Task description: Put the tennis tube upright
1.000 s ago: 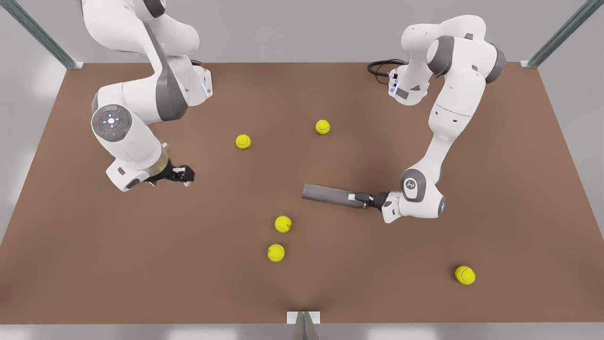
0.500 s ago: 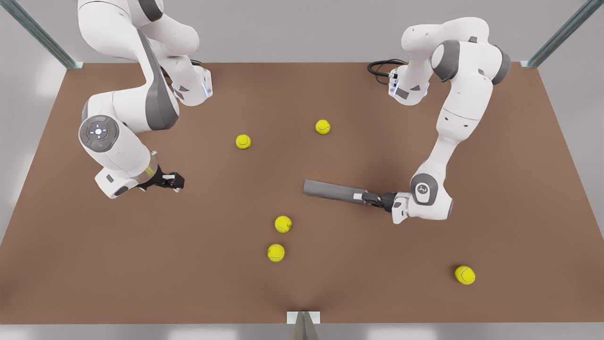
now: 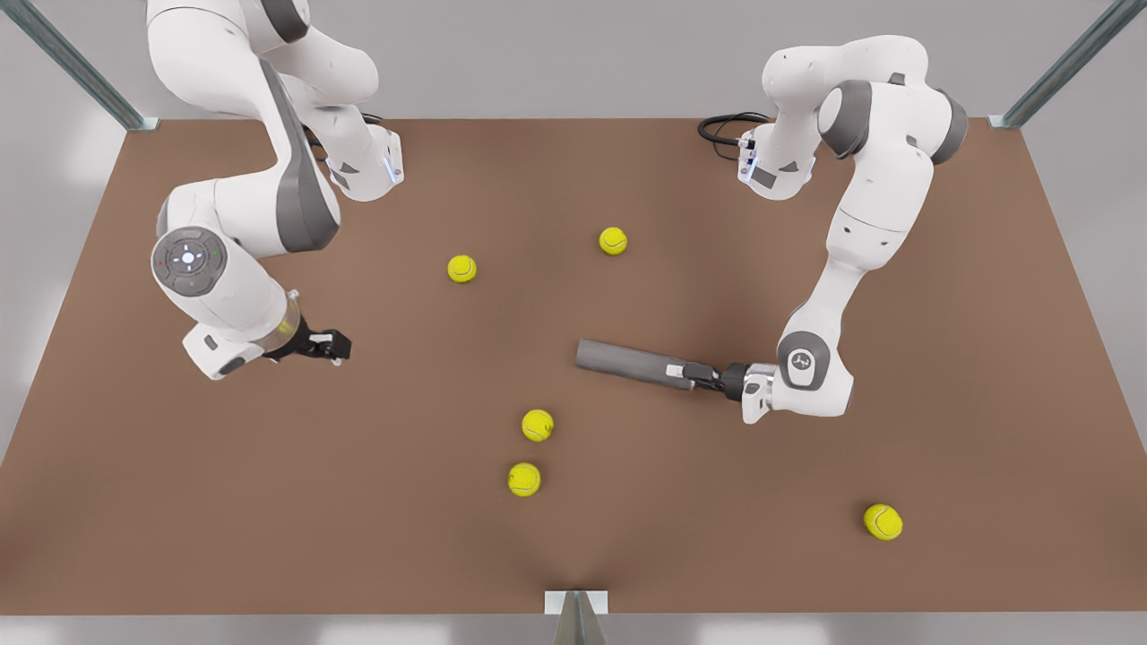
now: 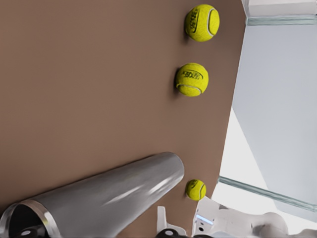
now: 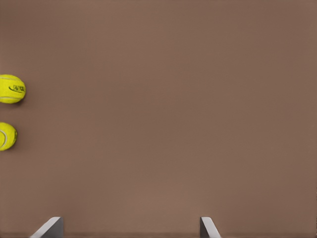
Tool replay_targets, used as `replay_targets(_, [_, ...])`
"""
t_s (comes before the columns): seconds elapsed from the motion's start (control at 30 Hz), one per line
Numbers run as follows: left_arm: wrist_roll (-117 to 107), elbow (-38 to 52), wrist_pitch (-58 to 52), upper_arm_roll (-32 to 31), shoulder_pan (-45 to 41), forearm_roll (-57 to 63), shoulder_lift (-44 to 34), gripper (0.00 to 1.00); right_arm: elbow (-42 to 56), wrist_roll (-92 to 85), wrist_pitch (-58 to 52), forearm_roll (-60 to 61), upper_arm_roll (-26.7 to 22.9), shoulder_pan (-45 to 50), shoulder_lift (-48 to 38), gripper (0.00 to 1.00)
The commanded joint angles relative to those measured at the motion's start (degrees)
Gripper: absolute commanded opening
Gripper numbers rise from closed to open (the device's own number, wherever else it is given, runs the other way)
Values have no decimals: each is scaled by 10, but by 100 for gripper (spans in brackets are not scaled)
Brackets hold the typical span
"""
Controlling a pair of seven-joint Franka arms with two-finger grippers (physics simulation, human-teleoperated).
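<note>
My left gripper (image 3: pixel 692 375) grips the tube's (image 3: pixel 627 362) rim end, the tube lying low over the table (image 3: pixel 896 430) right of centre.
Its forearm runs toward the back of the table, elbow folded high. My right gripper (image 3: pixel 333 343) hangs parted and empty at mid-left. The left wrist view gives me the tube's open rim (image 4: pixel 37 210) and three balls (image 4: pixel 191 79) beyond; the right wrist view has fingertips (image 5: pixel 47 228) apart over the table, with two balls at the left edge.
</note>
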Motion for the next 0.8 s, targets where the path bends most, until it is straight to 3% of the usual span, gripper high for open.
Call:
replay_targets(0.0, [-1,0,0,0,0,0,0,65,0,0,0,0,1,0,0,100])
replay_targets(0.3, [-1,0,-9,3,0,0,0,47,0,2,1,-3,0,7,0,100])
replay_targets(0.77, [0,3,-19,10,-2,2,-1,29,0,5,1,-4,0,3,0,100])
